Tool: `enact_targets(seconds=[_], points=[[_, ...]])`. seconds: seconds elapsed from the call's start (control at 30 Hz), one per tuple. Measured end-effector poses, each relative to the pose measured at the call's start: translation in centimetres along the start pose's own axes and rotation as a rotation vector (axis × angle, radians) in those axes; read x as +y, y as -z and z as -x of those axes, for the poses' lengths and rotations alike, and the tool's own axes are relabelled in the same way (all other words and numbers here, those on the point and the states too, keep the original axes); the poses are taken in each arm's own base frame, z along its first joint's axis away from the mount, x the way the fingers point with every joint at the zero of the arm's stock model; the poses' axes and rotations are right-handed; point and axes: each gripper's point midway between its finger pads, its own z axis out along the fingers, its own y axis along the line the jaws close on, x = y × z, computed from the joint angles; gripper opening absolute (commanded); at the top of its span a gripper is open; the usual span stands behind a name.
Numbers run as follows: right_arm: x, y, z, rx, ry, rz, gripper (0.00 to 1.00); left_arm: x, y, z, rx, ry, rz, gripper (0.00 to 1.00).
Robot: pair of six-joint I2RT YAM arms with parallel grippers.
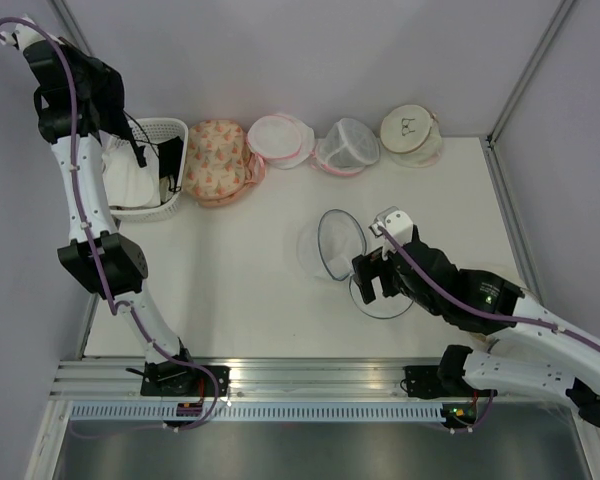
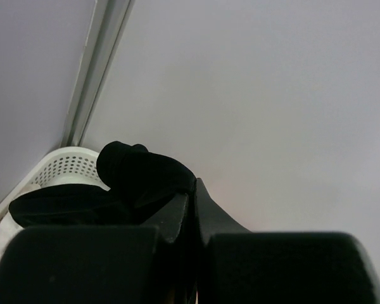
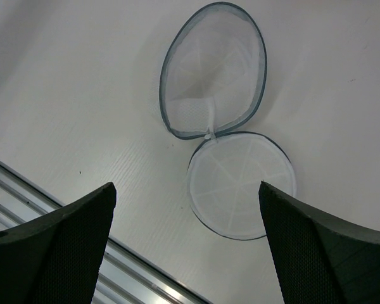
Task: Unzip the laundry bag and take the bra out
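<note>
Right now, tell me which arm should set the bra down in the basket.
Left. Its gripper is shut on the bra directly above the white basket. The right gripper hangs open over the opened laundry bag, well across the table.

White table (image 1: 240, 290), unzipped laundry bag (image 1: 340, 245), white basket (image 1: 165, 165), floral pink bag (image 1: 215, 160), three mesh bags along back edge
</note>
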Motion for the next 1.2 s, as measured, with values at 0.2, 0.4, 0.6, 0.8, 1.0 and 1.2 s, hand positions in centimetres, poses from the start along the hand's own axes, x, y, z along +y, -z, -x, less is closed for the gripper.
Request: enact_targets(seconds=[0.2,0.4,0.6,0.8,1.0,1.2], points=[[-0.1,-1.9,-0.8,0.064,0.024,-0.008,0.98,-0.3,0.0,2.9,-0.106,-0.028,0.012,0.02],[-0.3,-3.1,-1.4,0.110,0.026,-0.005,0.98,-0.2,-0.5,4.9,-0.202,-0.042,0.021,0.02],[-0.1,-3.8,-1.5,0.125,0.018,0.006,0.98,0.8,-2.4,2.7,-0.174,-0.042,0.039,0.02],[0.2,-3.9,-1.3,0.111,0.008,0.024,0.98,1.8,-3.5,-0.7,-0.103,-0.047,0.065,0.02],[0.3,-3.8,-1.7,0.114,0.007,0.038,0.98,2.0,-3.9,-3.7,-0.045,-0.059,0.079,0.02],[0.0,-2.8,-1.5,0.083,-0.006,0.046,0.98,-1.5,-3.9,-6.8,-0.013,-0.133,0.057,0.02]])
